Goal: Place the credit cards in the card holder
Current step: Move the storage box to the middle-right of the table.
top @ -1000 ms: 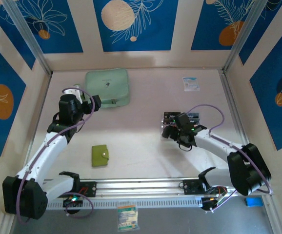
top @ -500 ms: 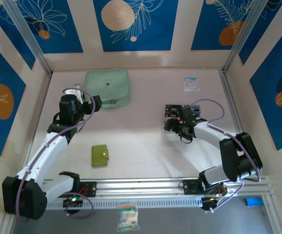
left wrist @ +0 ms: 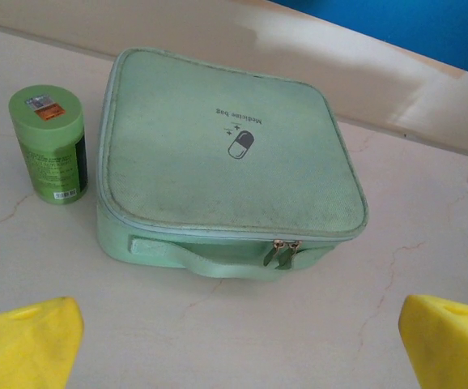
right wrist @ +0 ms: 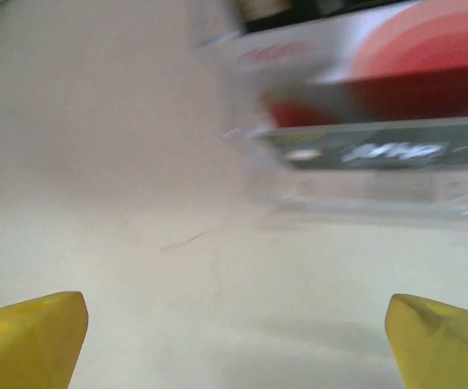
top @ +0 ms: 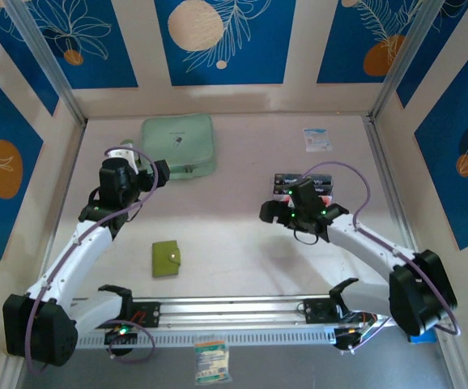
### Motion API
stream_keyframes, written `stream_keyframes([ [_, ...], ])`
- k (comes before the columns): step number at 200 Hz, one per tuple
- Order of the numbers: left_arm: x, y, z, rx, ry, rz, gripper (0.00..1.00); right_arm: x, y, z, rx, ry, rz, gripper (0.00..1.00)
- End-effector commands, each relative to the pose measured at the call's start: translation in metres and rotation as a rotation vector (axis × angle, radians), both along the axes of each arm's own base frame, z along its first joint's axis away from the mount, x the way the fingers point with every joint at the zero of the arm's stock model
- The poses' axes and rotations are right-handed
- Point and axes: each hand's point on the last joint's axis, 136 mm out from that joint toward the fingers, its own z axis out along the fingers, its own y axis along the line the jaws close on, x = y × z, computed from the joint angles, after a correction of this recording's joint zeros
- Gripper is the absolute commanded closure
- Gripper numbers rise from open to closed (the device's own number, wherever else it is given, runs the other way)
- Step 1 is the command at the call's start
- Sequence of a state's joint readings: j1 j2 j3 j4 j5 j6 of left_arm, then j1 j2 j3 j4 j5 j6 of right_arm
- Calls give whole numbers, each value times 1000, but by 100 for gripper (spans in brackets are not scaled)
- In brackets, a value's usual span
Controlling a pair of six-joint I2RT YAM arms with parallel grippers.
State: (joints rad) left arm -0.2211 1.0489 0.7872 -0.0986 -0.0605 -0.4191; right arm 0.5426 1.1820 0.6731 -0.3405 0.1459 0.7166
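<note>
Top external: card holder [top: 167, 258] olive-green, folded shut; credit cards [top: 285, 182] dark, clustered.

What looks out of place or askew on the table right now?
Nothing is spilled or damaged. The cards sit in neat, even rows, and the wallet lies shut, well apart from them. A small packet sits off the table, beyond the near rail.

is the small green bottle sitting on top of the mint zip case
No, the green bottle stands upright on the table beside the mint zip case.
</note>
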Motion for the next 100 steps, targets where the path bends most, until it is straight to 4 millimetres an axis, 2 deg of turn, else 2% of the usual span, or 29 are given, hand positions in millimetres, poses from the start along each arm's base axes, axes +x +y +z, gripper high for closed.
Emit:
stream_keyframes([
  [1, -6, -2, -6, -14, 30, 7, 0, -29, 30, 2, 61, 74, 53, 5],
  [39, -8, -3, -15, -5, 65, 4, 0, -53, 103, 6, 134, 81, 129, 6],
  [77, -9, -5, -19, 2, 81, -10, 0, -85, 184, 9, 245, 118, 237, 27],
  [100, -9, -7, -21, 2, 84, -17, 0, -98, 218, 5, 294, 149, 251, 34],
])
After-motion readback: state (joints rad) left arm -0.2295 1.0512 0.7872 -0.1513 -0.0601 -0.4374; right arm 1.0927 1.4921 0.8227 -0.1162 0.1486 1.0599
